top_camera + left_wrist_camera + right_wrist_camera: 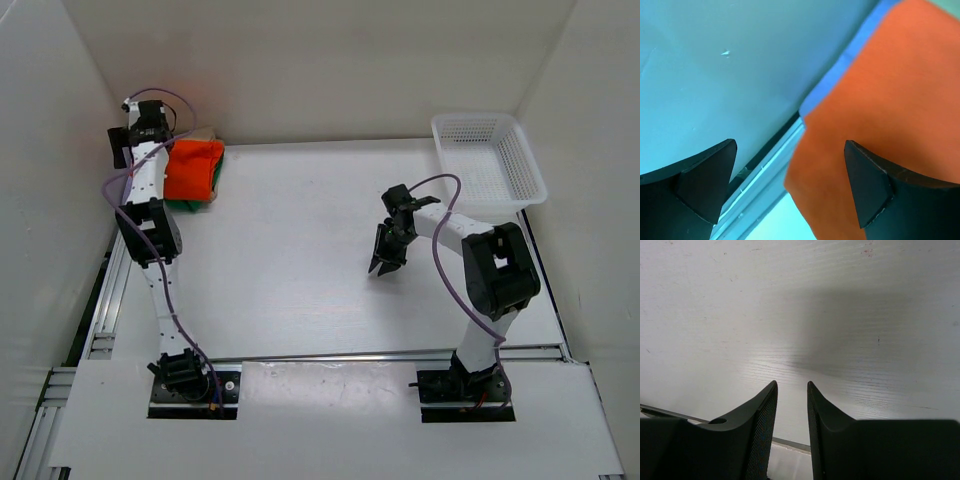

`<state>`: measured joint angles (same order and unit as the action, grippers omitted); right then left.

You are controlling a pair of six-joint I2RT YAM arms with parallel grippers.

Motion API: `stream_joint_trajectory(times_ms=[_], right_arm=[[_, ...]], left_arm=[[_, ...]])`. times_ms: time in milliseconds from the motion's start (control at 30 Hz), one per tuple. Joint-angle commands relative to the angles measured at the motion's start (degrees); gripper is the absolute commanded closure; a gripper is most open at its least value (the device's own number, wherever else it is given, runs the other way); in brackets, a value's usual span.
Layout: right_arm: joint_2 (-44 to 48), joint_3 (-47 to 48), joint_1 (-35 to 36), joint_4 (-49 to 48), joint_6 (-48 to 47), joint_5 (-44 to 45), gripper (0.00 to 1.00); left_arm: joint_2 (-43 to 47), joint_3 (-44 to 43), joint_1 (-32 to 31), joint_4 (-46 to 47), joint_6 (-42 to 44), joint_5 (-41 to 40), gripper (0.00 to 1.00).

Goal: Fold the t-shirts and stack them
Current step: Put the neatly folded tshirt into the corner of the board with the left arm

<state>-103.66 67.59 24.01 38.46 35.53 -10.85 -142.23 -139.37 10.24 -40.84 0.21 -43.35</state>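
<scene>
A stack of folded t-shirts lies at the table's far left. The orange-red t-shirt (192, 168) is on top, a green edge (188, 206) shows below it and a beige edge (207, 133) behind it. My left gripper (120, 148) is at the stack's left side, close to the wall. In the left wrist view it (790, 182) stands wide open, holding nothing. The orange-red t-shirt (890, 100) lies behind its right finger (870, 185), with a bluish-lilac strip (850, 60) along its edge. My right gripper (385, 262) hangs over bare table at mid-right, and its fingers (791, 385) are apart with nothing between them.
A white mesh basket (487, 160) stands at the back right corner. White walls enclose the table on the left, back and right; the left wall (715, 75) is very near my left gripper. An aluminium rail (760, 185) runs along the table's left edge.
</scene>
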Motion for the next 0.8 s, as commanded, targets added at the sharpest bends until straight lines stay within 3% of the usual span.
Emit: stream_joint_trajectory(times_ms=[0, 300, 400, 567, 767], right_arm=[[-0.3, 2.0, -0.4, 2.0, -1.0, -0.4, 0.65], [3.9, 0.8, -0.4, 2.5, 0.1, 0.1, 0.65], [6.9, 0.3, -0.4, 3.2, 0.6, 0.8, 0.65], [14.3, -1.1, -0.4, 4.5, 0.6, 2.0, 0.63], [27.6, -5.9, 0.2, 6.3, -0.1, 2.0, 0.56]], left_arm=[[3.5, -3.0, 0.7, 4.9, -0.2, -3.5, 0.00], [19.4, 10.3, -3.3, 5.4, -0.2, 0.6, 0.00], [27.4, 17.5, -7.1, 5.4, -0.2, 1.9, 0.00], [42.5, 37.1, -16.8, 2.5, -0.2, 6.1, 0.00], [54.9, 45.3, -19.6, -29.4, -0.2, 37.3, 0.00]])
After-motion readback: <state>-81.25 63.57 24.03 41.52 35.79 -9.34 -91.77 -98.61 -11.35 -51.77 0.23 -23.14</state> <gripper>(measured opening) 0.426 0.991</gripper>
